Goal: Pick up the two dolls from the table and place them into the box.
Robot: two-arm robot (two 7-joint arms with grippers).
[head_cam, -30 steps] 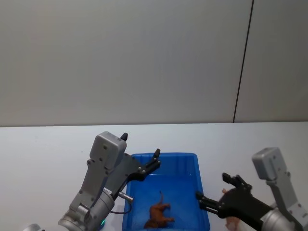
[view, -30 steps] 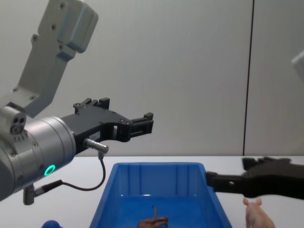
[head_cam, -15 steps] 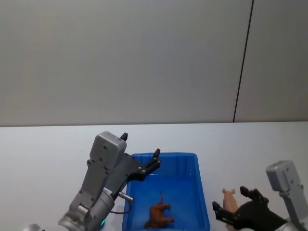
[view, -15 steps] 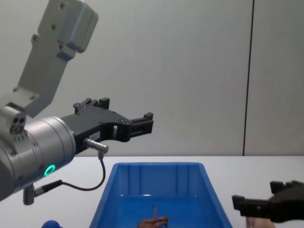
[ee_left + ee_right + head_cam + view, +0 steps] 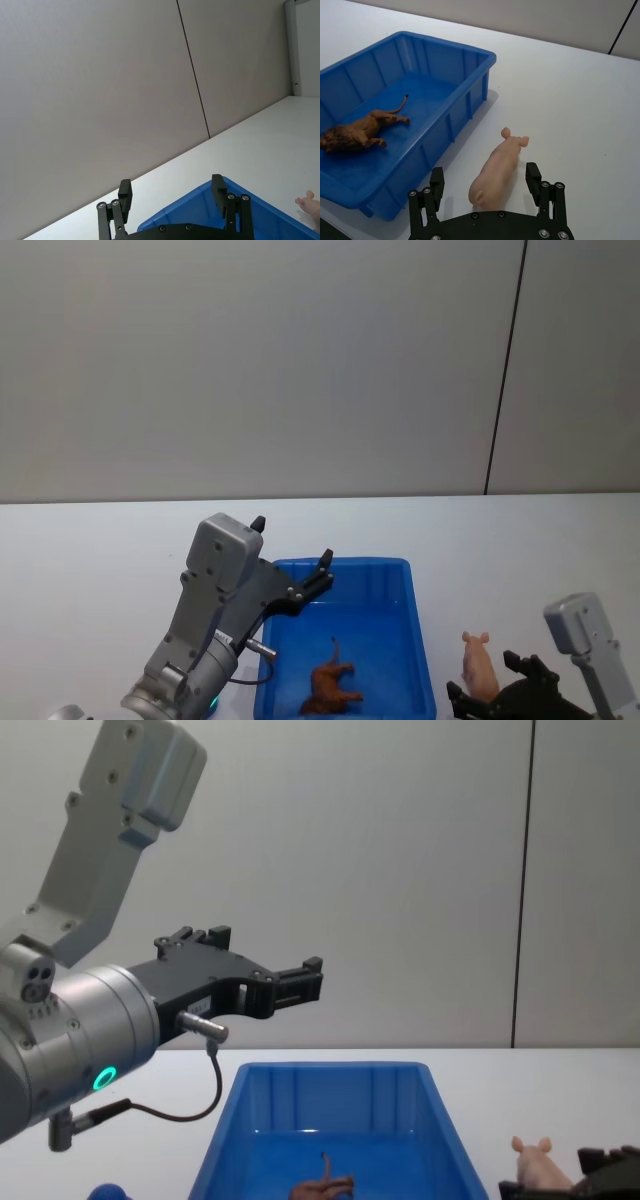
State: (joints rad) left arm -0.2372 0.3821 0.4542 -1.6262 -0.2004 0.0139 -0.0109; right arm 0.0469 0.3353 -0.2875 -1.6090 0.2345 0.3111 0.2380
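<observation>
White table [image 5: 560, 540], right gripper [image 5: 485, 174] lower than a second ago, jaws wide near the pig [image 5: 478, 665]; left gripper [image 5: 171, 183] wide above box [image 5: 385, 563].

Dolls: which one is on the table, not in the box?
The pink pig, on the table beside the box, by the open right gripper. The brown doll lies inside the box. The left gripper hovers open, raised.

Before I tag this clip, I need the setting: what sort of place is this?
Probably a robot lab bench: plain white table against a bare grey wall, a blue box holding a brown toy animal, the left gripper open, raised by the box, the right gripper open around a pink pig.
</observation>
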